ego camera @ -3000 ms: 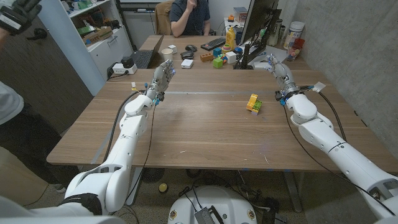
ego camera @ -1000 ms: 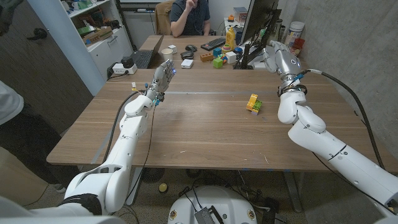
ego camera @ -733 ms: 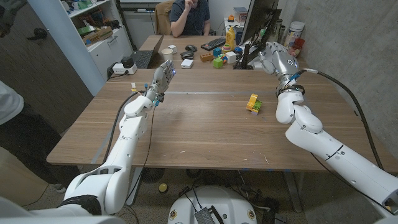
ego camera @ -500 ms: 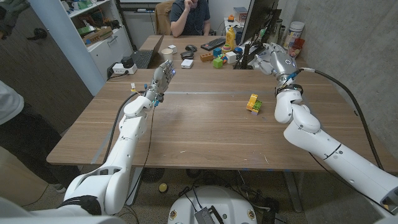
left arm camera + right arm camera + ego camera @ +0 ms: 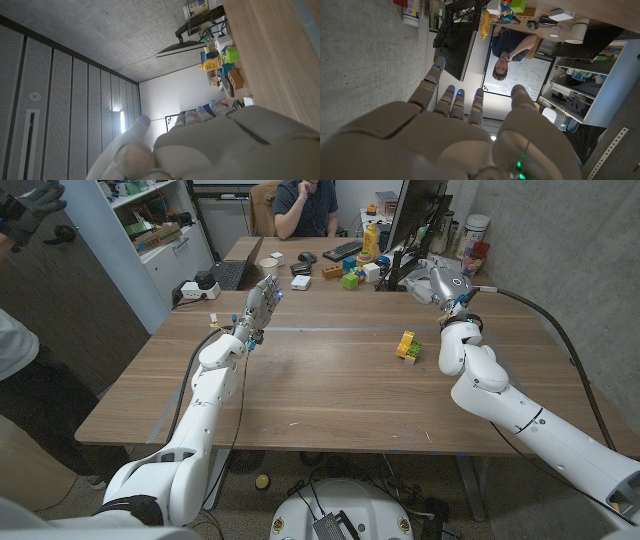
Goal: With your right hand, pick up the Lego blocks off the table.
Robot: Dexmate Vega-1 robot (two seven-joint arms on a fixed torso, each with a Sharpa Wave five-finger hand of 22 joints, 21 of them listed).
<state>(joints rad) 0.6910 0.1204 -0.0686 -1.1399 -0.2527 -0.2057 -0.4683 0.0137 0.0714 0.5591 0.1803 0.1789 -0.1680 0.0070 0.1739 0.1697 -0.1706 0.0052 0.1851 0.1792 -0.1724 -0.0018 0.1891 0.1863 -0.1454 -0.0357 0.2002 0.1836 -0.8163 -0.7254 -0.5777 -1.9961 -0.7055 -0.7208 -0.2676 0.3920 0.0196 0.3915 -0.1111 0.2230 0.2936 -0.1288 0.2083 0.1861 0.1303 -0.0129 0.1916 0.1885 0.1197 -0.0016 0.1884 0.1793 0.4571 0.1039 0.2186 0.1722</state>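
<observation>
Near field: bare wooden table [image 5: 330, 400]; my right arm crosses it. Mid field: the Lego blocks [image 5: 407, 345], a small yellow-and-green stack, stand on the table, untouched, just beside my right forearm. My right hand [image 5: 437, 281] is raised above and beyond them, released, fingers apart, grasping nothing. My left hand [image 5: 262, 303] points level forward, well apart, fingers extended, empty. Risks, as I judge them: lowering the hand may let the forearm knock the stack over; a coarse grasp may split it; reaching too far may hit the monitor [image 5: 412, 215]. Far field: desk clutter and a seated person [image 5: 305, 205]. No writing is legible
</observation>
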